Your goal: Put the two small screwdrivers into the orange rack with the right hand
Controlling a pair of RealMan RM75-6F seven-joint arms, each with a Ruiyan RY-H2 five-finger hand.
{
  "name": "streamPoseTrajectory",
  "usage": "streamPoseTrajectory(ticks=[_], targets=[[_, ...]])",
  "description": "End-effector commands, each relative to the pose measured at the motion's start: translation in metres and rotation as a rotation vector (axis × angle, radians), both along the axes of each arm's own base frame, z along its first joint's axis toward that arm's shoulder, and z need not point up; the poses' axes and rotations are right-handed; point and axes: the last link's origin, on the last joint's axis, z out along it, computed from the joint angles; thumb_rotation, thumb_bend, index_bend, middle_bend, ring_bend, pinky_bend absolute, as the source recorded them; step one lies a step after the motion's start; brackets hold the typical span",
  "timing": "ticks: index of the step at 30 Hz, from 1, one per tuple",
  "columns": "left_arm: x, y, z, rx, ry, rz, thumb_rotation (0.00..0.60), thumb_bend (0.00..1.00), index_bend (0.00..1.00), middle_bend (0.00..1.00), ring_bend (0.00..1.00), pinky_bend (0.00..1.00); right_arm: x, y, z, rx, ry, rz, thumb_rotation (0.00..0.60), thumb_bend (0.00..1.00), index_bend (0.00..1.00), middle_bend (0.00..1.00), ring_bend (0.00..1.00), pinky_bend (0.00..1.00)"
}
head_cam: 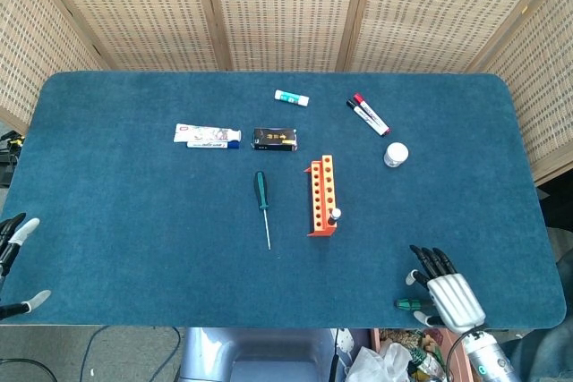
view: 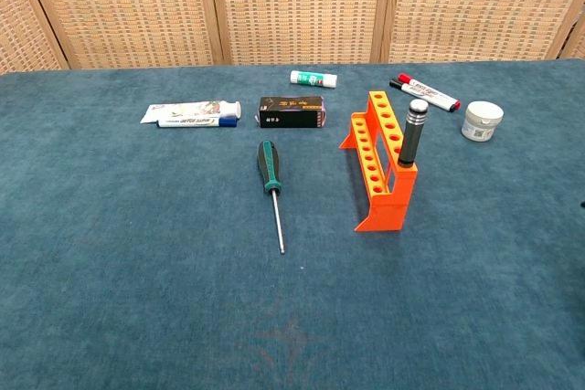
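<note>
The orange rack (head_cam: 318,187) (view: 376,163) stands mid-table with a black, silver-capped tool (head_cam: 334,216) (view: 412,134) upright in its near end. A green-handled screwdriver (head_cam: 261,194) (view: 269,168) lies left of the rack. A second small green screwdriver (head_cam: 406,304) lies at the table's front edge; only its handle shows. My right hand (head_cam: 444,292) hovers over its shaft with fingers spread, holding nothing that I can see. My left hand (head_cam: 12,261) hangs at the front left corner, fingers apart and empty. The chest view shows neither hand.
At the back lie a toothpaste tube (head_cam: 208,136), a black box (head_cam: 275,138), a glue stick (head_cam: 292,97) and three markers (head_cam: 368,114). A white jar (head_cam: 396,154) sits right of the rack. The table's front edge is just below the right hand.
</note>
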Motion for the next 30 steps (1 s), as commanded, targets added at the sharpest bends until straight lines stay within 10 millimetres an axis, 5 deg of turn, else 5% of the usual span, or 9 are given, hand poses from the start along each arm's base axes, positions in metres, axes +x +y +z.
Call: streamPoseTrajectory(ticks=[1, 30], targets=[[0.0, 0.0, -0.001, -0.002, 0.001, 0.001, 0.6, 0.0, 0.0, 0.0, 0.0, 0.0, -0.001, 0.0, -0.008, 0.005, 0.006, -0.006, 0.6, 0.15, 0.41, 0.0, 0.0, 0.01], [-0.001, 0.002, -0.003, -0.012, 0.006, 0.011, 0.6, 0.0, 0.0, 0.0, 0.0, 0.0, -0.005, 0.008, -0.013, 0.033, 0.07, -0.041, 0.6, 0.21, 0.43, 0.0, 0.0, 0.02]])
